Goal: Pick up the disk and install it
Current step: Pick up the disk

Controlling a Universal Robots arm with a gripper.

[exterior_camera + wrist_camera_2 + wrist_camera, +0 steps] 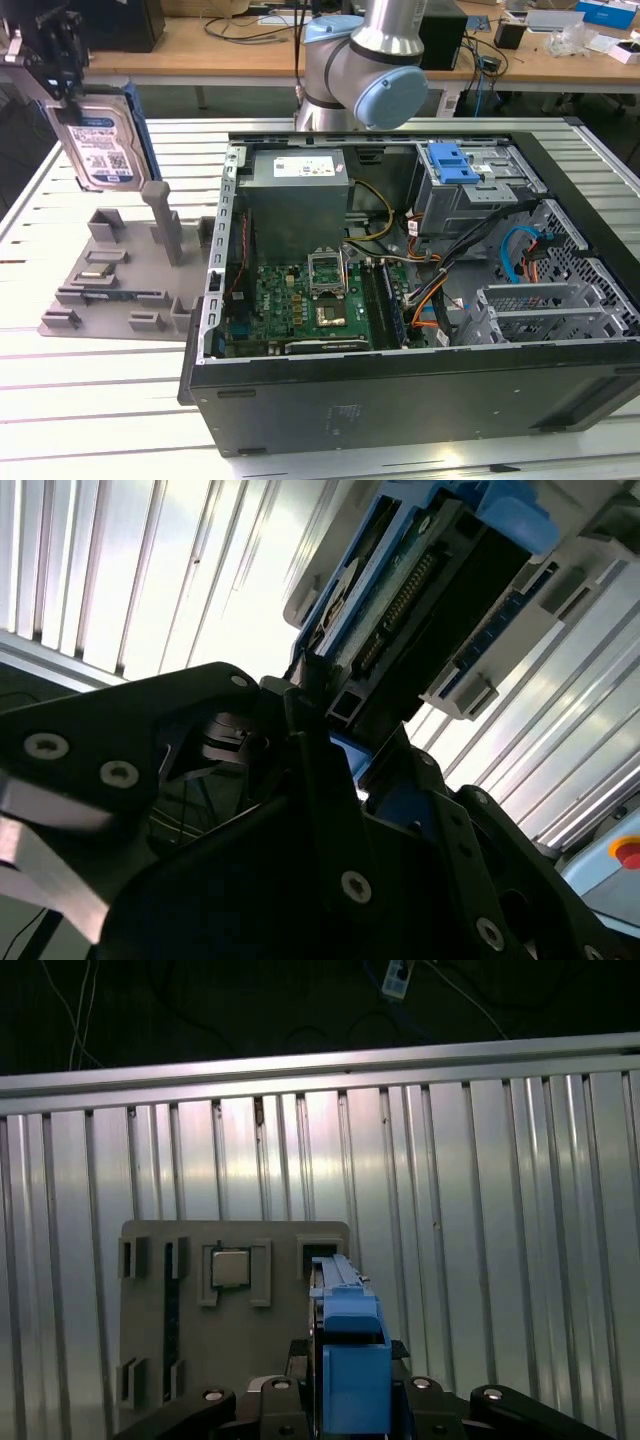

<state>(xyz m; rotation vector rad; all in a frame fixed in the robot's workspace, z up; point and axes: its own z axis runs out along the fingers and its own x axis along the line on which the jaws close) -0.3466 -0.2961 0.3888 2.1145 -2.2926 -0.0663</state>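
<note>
One black two-fingered claw hangs at the exterior view's left, and you can see it clamped tight on the top edge of the flat silver hard drive, the disk with the white-and-blue label and the blue plastic carrier bracket. Your disk is held upright in the air above the grey plastic fixture tray, which lies on the slatted aluminium table. In the first wrist view you look along the disk's blue bracket, edge-on over the tray; one tray pocket holds a square silver chip. The second wrist view shows you the disk's connector edge between the dark claw parts. Just beside the tray, towards the exterior view's right, the open black computer case lies on its side. Inside it you find a grey power supply box with a white sticker, a green motherboard, a silver drive cage topped by a blue plastic latch, and loose coloured cables.
</note>
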